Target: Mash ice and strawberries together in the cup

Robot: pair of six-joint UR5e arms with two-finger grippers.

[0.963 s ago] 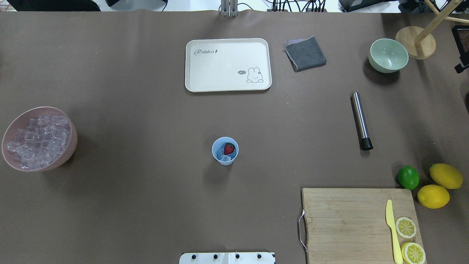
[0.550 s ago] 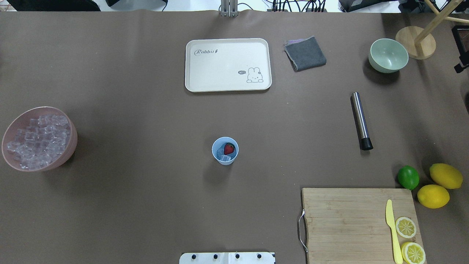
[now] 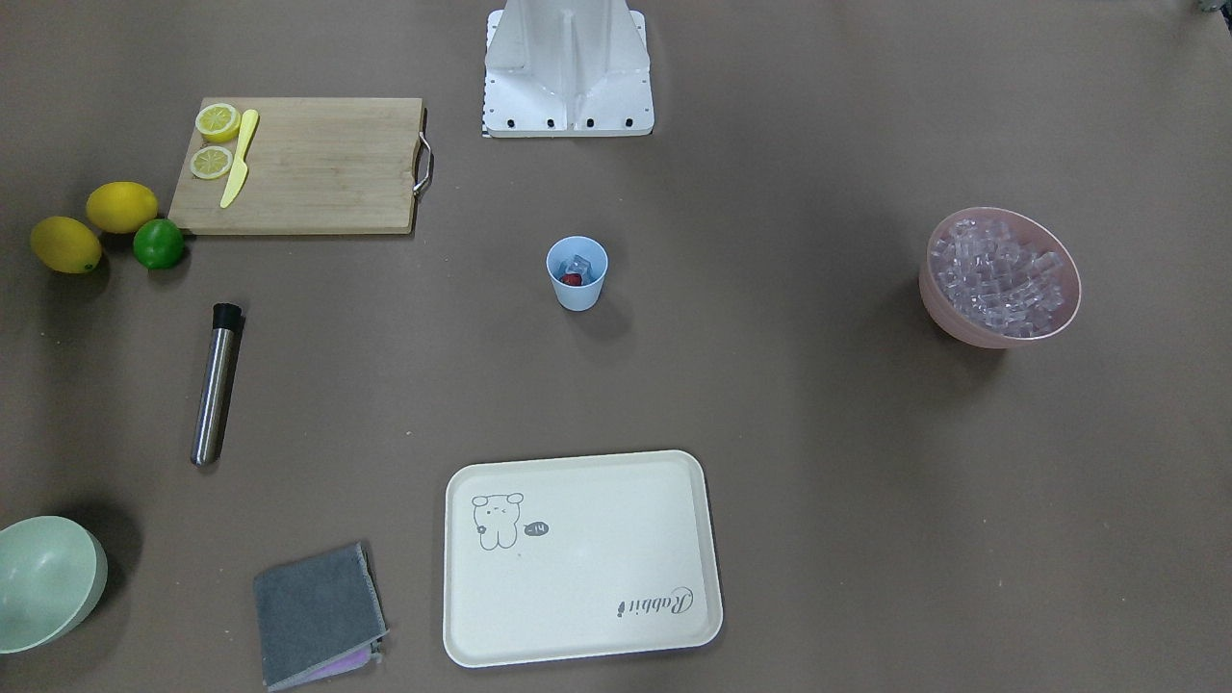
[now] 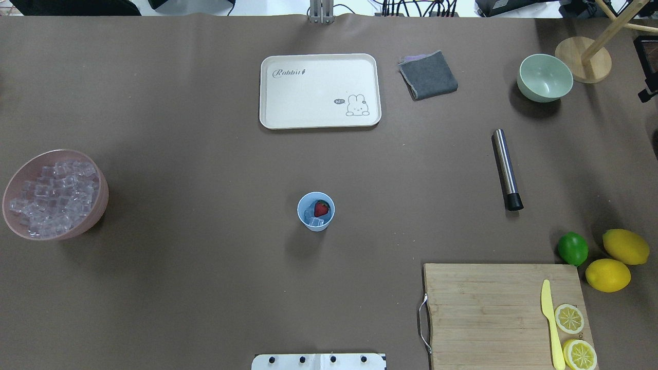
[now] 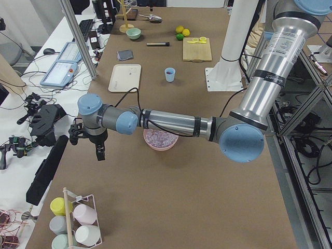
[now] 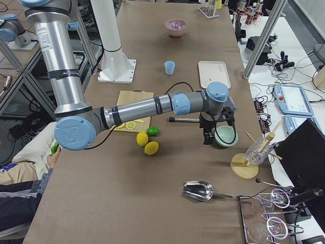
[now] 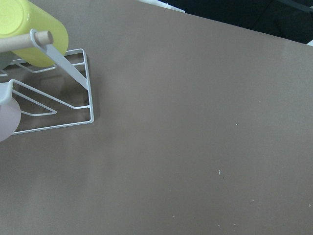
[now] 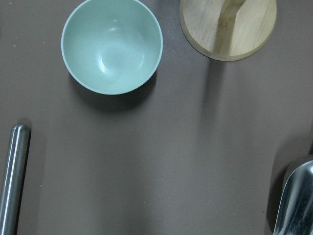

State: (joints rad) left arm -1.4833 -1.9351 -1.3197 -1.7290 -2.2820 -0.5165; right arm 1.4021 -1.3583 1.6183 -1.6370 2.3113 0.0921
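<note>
The light blue cup [image 4: 315,211] stands upright mid-table, also in the front view [image 3: 577,273]. Inside it lie a red strawberry [image 4: 322,208] and a few clear ice cubes [image 4: 312,221]. My left gripper [image 5: 98,151] shows only in the left side view, far from the cup at the table's left end; it is open. My right gripper [image 6: 205,138] shows in both side views, hanging beside the pale green bowl [image 6: 225,136]; it is open too. Neither holds anything that I can see.
A pink bowl [image 4: 101,204] full of ice sits at the left. A steel muddler [image 4: 506,169] lies right of the cup. Cream tray [image 4: 318,121], grey cloth [image 4: 428,75], cutting board [image 4: 483,308] with knife and lemon slices, lime [image 4: 572,248], two lemons. A cup rack [image 7: 73,98] under the left wrist.
</note>
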